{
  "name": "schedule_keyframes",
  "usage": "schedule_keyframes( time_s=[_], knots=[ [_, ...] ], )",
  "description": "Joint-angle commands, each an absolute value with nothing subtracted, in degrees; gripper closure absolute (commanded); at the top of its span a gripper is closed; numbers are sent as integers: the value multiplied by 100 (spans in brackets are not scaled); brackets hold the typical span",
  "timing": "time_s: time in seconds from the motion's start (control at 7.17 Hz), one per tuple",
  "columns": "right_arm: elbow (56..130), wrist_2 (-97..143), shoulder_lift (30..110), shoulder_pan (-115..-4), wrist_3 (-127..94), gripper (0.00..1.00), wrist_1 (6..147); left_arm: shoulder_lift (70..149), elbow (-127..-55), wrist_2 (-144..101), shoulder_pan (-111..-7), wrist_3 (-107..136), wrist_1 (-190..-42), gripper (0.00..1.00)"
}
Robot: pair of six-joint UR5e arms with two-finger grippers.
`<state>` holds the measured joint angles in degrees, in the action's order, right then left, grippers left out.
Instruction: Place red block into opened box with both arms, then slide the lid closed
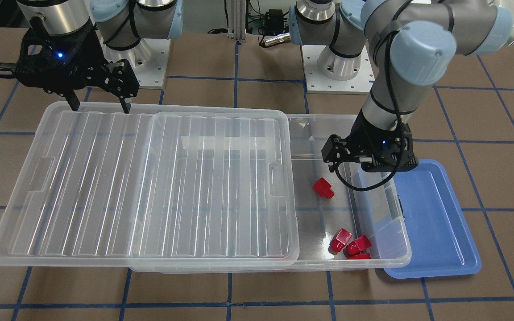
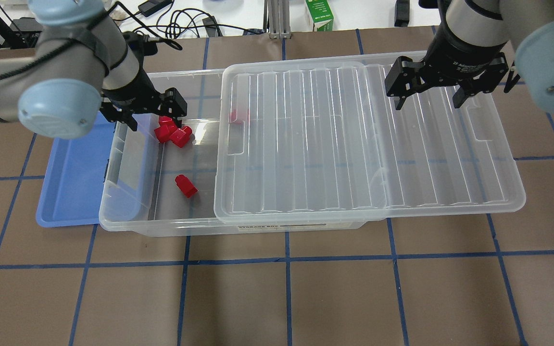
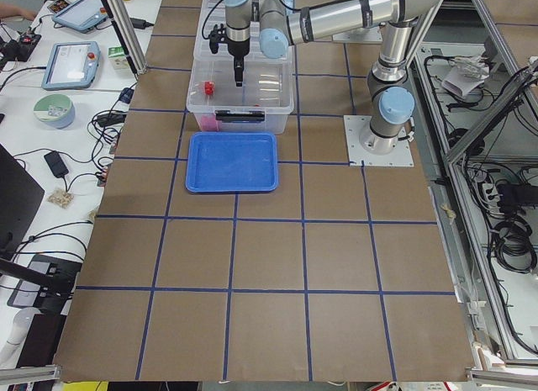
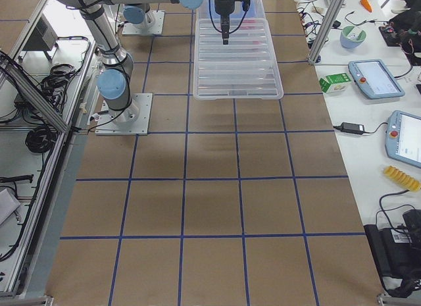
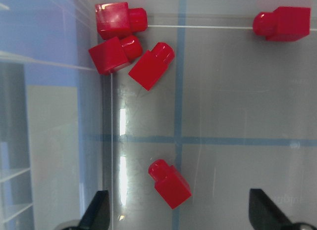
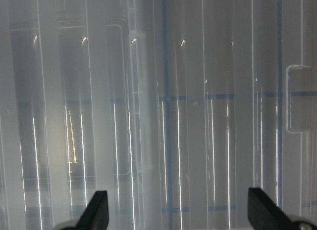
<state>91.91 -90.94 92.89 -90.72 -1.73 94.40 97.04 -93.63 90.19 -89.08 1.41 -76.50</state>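
Observation:
The clear box (image 2: 161,226) lies open at my left end. Its ribbed lid (image 2: 354,144) is slid off toward my right and covers the rest. Several red blocks lie on the box floor: a cluster (image 2: 171,130) by the far wall, one alone (image 2: 185,186), and one under the lid's edge (image 2: 238,115). My left gripper (image 2: 152,113) hangs open and empty above the open end. In the left wrist view the lone red block (image 5: 171,183) lies just ahead of the gap between its fingers. My right gripper (image 2: 429,101) is open above the lid's middle, holding nothing.
A shallow blue tray (image 2: 70,182) sits against the box's left end, partly under its rim. Both arm bases stand on the robot's side of the box (image 1: 337,62). Brown table with blue tape lines (image 2: 286,288) stretches in front of the box.

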Motion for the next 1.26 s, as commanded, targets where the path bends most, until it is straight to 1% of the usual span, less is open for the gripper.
schedule_keyframes(
  time_s=[0.0,0.14,0.28,0.42,0.7,0.84,1.12],
  knots=[
    [9193,-9349,9220,-8687,1341,0,9718,9449,-8187,9200,-8965,167,-8925,0],
    [9237,-9439,9228,-7909,1954,0,9703,9335,-8191,9037,-8974,106,-9208,0],
    [9281,-9379,9202,-7057,2482,0,9686,9264,-8287,8957,-8895,97,-9185,0],
    [9386,-9343,9002,-6475,3323,0,9773,9333,-8366,8965,-8895,114,-8976,0],
    [9623,-9352,8300,-6127,3796,0,10754,9465,-8420,8965,-8956,185,-8667,0],
    [9772,-9334,8123,-6135,3753,0,10914,9448,-8420,9008,-8956,185,-8666,0],
    [9896,-9116,8051,-6196,3604,0,10925,9300,-8516,9018,-8956,114,-8701,0]
  ],
)
